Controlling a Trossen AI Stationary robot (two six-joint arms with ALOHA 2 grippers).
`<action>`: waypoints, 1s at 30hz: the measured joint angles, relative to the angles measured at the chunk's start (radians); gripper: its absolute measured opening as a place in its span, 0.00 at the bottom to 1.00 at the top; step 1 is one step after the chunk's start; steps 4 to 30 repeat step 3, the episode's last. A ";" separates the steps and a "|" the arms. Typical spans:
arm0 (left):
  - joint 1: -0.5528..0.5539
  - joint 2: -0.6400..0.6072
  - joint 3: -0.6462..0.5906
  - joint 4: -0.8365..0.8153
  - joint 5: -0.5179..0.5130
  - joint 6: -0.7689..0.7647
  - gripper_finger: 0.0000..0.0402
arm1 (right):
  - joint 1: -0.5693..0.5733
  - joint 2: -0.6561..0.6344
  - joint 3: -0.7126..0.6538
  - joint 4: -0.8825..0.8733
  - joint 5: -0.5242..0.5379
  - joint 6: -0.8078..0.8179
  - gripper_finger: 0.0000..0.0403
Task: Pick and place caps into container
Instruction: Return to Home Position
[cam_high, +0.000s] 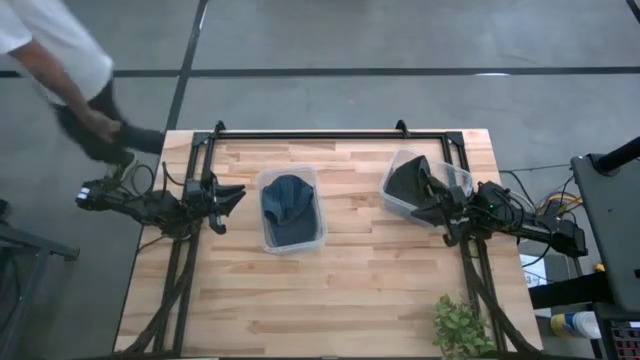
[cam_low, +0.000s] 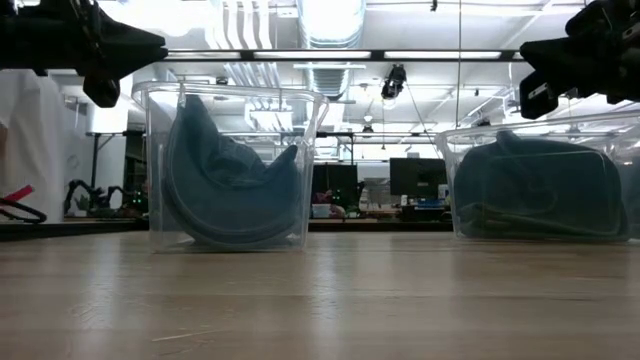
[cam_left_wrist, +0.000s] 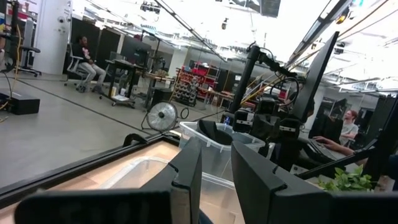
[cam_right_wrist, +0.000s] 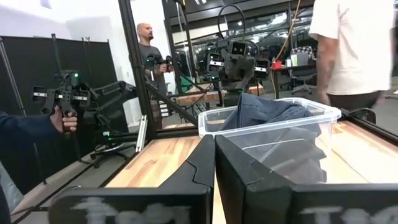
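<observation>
From above, the blue caps (cam_high: 288, 200) lie bundled in the left bin (cam_high: 316, 222) near the middle of the worktop (cam_high: 350, 290). The dark caps (cam_high: 406, 180) fill the right bin (cam_high: 455, 177), which sits askew towards the far right corner. The left claw (cam_high: 236, 195) hangs just left of the left bin. The right claw (cam_high: 418, 209) is at the right bin's near edge. A person (cam_high: 60, 60) stands past the far left corner, and a plant (cam_high: 462, 328) sits at the near right.

From worktop height, both claws are raised clear of the bins, the left claw (cam_low: 155, 45) to the left of the left bin (cam_low: 160, 150) and the right claw (cam_low: 528, 60) above the right bin (cam_low: 450, 180). One cap (cam_low: 225, 180) stands curled on edge against the left bin's walls. The other caps (cam_low: 535, 190) lie flat in theirs.

The left wrist shows its claw (cam_left_wrist: 216, 152) with a narrow gap between the fingers (cam_left_wrist: 186, 180), gripping nothing, and the right bin (cam_left_wrist: 214, 149) ahead.

The right wrist shows its claw (cam_right_wrist: 214, 142) closed and empty, fingers (cam_right_wrist: 193, 171) touching. Blue caps (cam_right_wrist: 267, 112) rise above the left bin's (cam_right_wrist: 329, 115) rim. Two people (cam_right_wrist: 354, 43) stand beyond.
</observation>
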 joint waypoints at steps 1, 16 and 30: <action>0.000 0.000 0.000 0.000 0.000 0.000 0.20 | 0.000 0.000 0.000 0.000 0.000 0.000 0.02; 0.000 0.000 0.000 0.000 0.000 -0.017 0.20 | 0.000 0.000 0.000 0.000 0.000 0.001 0.02; 0.000 0.000 0.000 0.000 0.000 -0.017 0.20 | 0.000 0.000 0.000 0.000 0.000 0.001 0.02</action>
